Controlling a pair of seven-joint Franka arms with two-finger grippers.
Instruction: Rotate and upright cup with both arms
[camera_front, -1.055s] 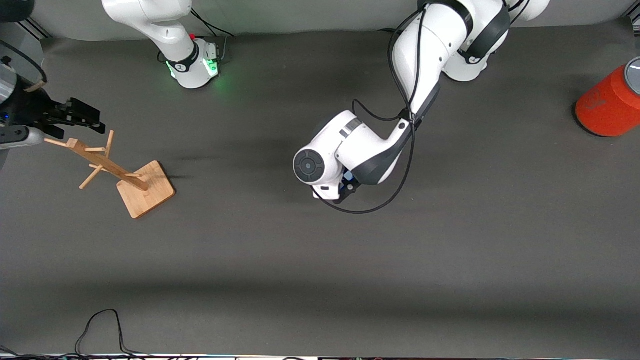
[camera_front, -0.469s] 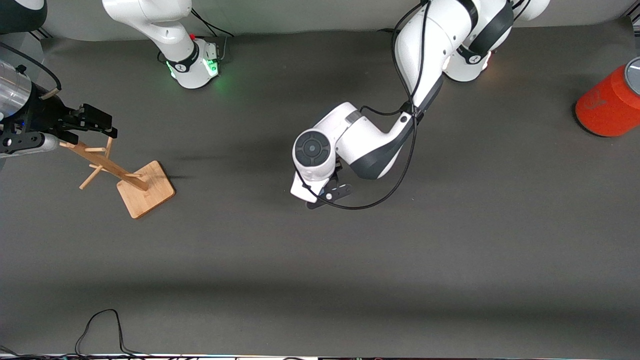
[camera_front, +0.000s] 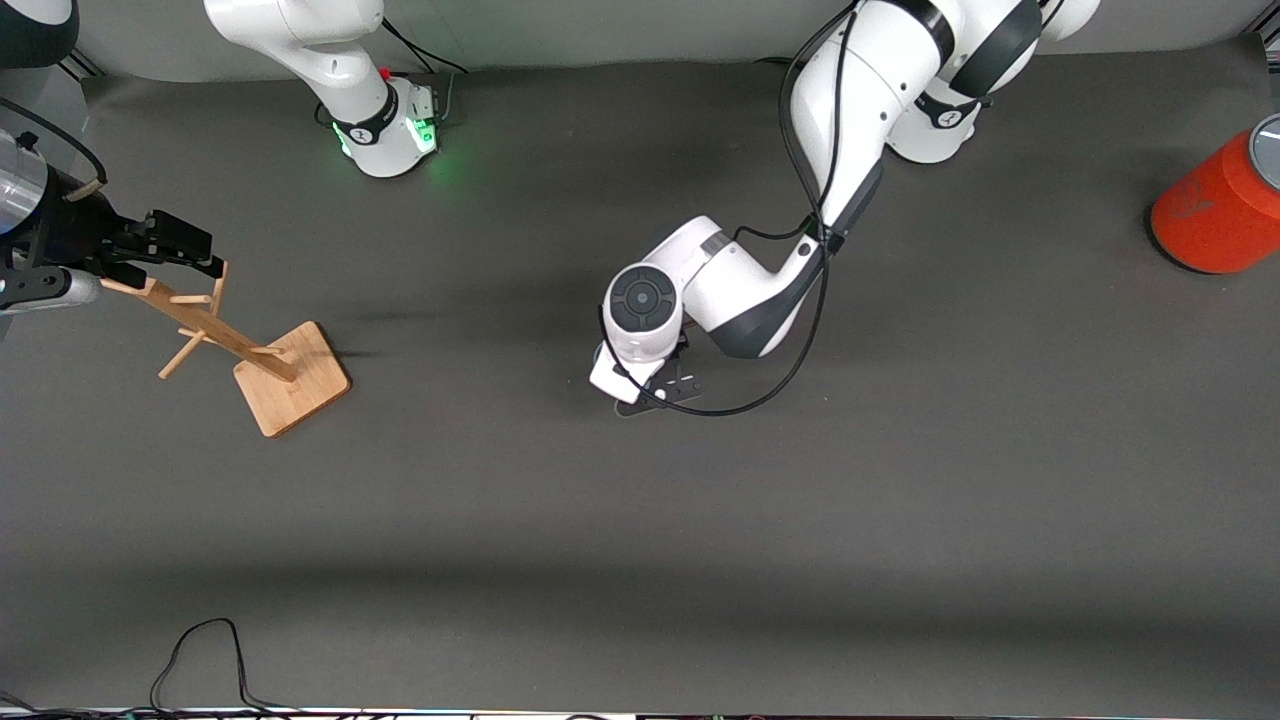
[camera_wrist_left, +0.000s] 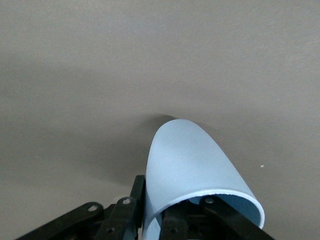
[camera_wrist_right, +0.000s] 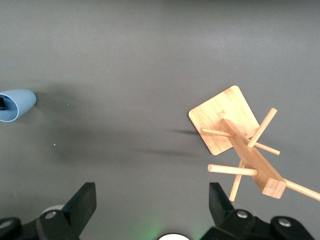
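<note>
- While the left pincer (camera_wrist_left: 187, 220) grips the light-blue cup (camera_wrist_left: 192, 170) by its rim near the middle of the worktop (camera_front: 900, 500), the cup is tilted, base angled down toward the surface.
- Off at nine o'clock in the front view, the right pincer (camera_front: 190, 245) waits spread wide over the wooden mug tree (camera_front: 225, 335).
- An orange-red container (camera_front: 1215, 215) stands at three o'clock.
</note>
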